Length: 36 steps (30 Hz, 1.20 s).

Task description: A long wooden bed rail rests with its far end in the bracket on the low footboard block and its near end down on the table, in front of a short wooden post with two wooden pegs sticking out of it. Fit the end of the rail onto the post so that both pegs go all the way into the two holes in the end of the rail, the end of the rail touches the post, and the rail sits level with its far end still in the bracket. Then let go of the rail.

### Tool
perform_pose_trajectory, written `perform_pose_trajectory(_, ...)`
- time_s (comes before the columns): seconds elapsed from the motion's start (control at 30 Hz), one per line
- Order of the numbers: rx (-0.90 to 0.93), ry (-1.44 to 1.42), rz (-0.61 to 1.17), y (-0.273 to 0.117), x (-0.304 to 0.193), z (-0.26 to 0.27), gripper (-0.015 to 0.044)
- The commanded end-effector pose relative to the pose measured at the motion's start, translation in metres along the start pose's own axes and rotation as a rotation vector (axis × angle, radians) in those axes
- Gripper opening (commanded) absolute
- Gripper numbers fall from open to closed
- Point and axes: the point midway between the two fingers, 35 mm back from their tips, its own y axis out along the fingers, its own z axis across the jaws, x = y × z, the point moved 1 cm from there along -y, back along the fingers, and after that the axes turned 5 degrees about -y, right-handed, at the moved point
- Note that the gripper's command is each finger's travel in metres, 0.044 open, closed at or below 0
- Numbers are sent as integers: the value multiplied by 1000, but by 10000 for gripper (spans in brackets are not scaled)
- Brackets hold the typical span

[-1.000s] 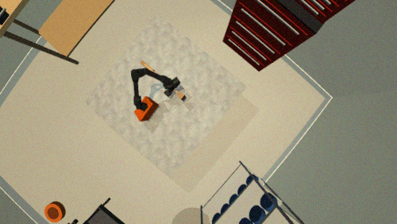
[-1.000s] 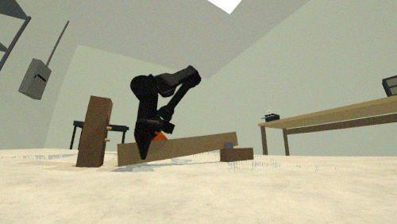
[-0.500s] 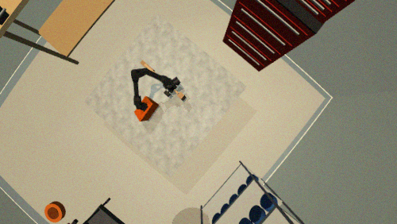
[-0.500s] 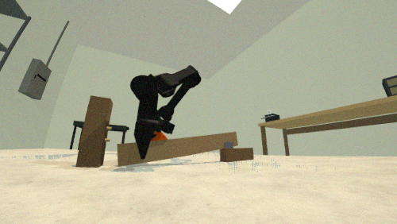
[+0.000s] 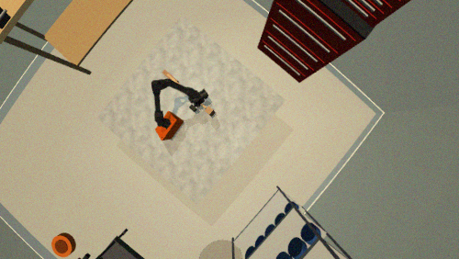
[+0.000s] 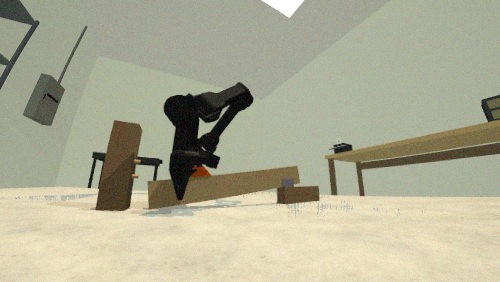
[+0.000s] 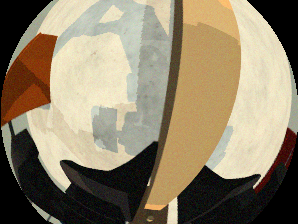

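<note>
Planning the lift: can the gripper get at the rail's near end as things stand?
Likely yes: the gripper is shut on the rail near its low end, just short of the post.

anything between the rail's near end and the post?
Exterior view: only the two pegs, jutting from the post into a bare gap of table; they stop short of the rail. The end effector, shut on the rail, sits behind that end.
</note>
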Motion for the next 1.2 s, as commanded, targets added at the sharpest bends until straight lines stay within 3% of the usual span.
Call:
perform_pose_trajectory(0.0, -6, -3, -2, -4, -1, -1, 0)
perform_pose_trajectory(1.17, -6, -3, -1, -21, -1, -4, 0)
